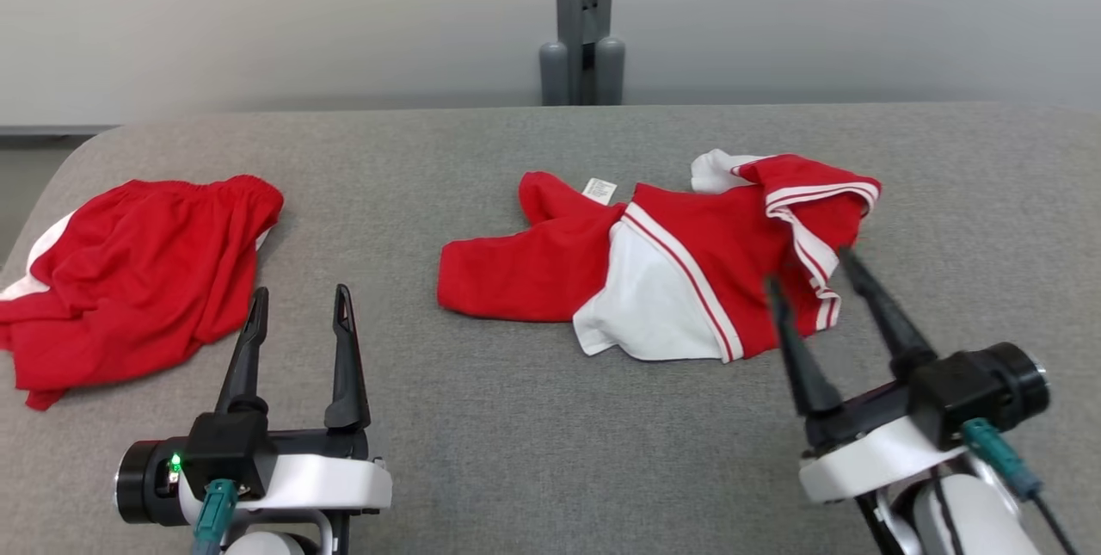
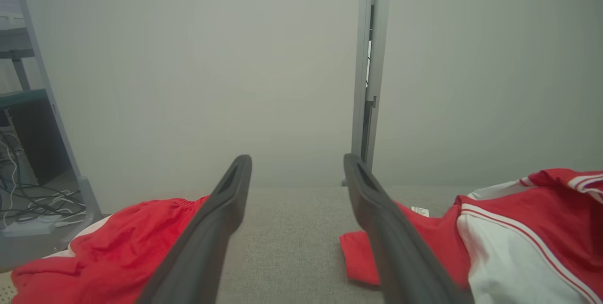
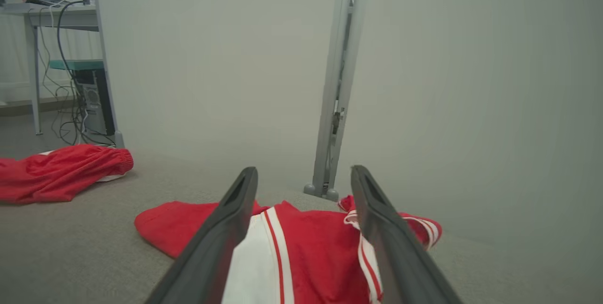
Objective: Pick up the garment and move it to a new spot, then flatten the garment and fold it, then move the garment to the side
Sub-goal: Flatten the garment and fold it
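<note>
The right gripper (image 1: pixel 807 267), jaws wide and empty, hovers at the near right edge of the crumpled red-and-white garment (image 1: pixel 731 237) lying mid-table (image 1: pixel 516 426), while the left gripper (image 1: pixel 301 288), equally wide and empty, hangs beside red shorts (image 1: pixel 146 271) at left.

Garment (image 1: pixel 654 271) centre-right on table (image 1: pixel 516 443); shorts (image 1: pixel 138 271) far left (well apart); post (image 1: pixel 583 21) behind.
</note>
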Controlling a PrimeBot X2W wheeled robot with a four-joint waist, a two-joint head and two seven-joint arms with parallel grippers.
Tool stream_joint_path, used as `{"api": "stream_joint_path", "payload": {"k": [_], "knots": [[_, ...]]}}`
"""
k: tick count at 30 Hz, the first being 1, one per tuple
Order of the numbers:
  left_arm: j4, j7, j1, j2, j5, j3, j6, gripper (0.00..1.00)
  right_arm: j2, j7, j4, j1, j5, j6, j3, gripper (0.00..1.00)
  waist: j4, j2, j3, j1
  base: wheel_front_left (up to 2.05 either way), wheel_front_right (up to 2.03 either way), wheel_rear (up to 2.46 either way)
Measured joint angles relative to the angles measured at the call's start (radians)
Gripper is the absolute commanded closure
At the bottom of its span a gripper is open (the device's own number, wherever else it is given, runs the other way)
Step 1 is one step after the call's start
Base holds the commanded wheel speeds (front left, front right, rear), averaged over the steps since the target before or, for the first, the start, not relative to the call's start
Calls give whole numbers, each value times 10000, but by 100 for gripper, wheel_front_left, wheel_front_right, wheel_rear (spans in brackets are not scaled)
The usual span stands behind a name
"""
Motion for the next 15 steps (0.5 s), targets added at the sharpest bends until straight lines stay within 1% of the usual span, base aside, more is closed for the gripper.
{"api": "stream_joint_path", "payload": {"k": [3, 7, 9, 10, 15], "knots": [[98, -2, -17, -134, 46, -6, -151, 0, -217, -2, 451, -84, -142, 0, 675, 0, 239, 0, 129, 0, 0, 0, 0], [320, -2, -181, -201, 77, -198, -343, 0, -414, -2, 1415, -552, -182, 0, 1308, 0, 651, 0, 362, 0, 0, 0, 0], [546, 0, -222, -217, -151, -362, -612, 0, -470, 0, 1983, -849, -207, 0, 1494, 0, 892, 0, 479, 0, 0, 0, 0], [650, 0, -232, -234, -318, -560, -788, 0, -454, -2, 2550, -1099, -146, 0, 1657, 0, 1139, 0, 591, 0, 0, 0, 0], [627, 0, -468, -236, -600, -859, -731, 0, -481, 0, 3992, -1707, -165, 0, 1893, 0, 1744, 0, 820, 0, 0, 0, 0]]}}
